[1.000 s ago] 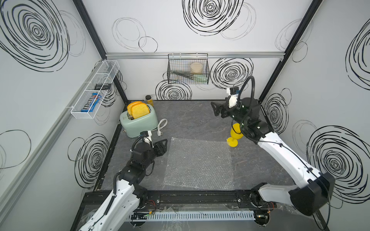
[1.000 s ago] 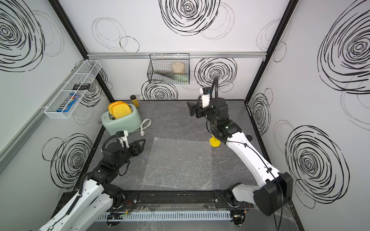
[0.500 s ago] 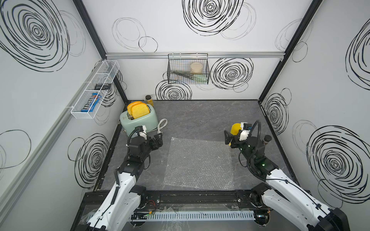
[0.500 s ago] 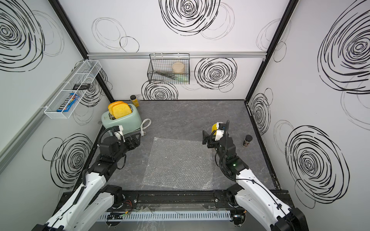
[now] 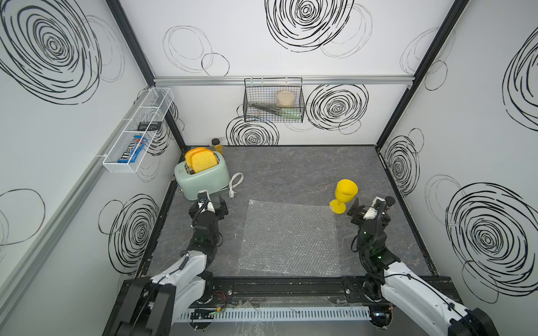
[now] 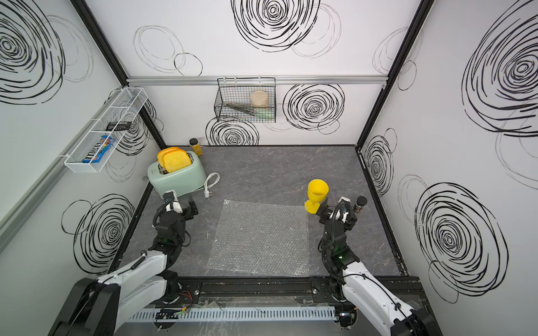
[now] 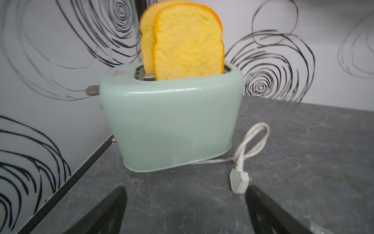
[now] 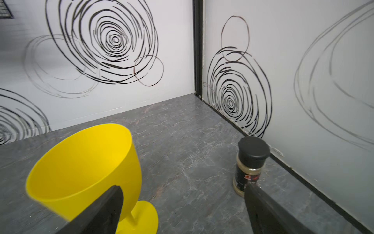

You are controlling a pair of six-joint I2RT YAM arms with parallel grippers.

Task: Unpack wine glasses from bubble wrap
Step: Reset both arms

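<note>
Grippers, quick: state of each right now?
Left gripper: open, empty, facing the toaster.
Right gripper: open, empty; the yellow goblet stands upright just beside it.

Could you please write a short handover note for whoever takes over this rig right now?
Left gripper: open, empty, facing the toaster.
Right gripper: open, empty, next to the goblet, not gripping it.
The goblet stands upright on the table at the far right corner of the bubble wrap, which lies spread flat.
Done: goblet is out of the wrap and released.
Left: nothing obvious, as no other wrapped glass is in view. Probably just pull both arms back.
</note>
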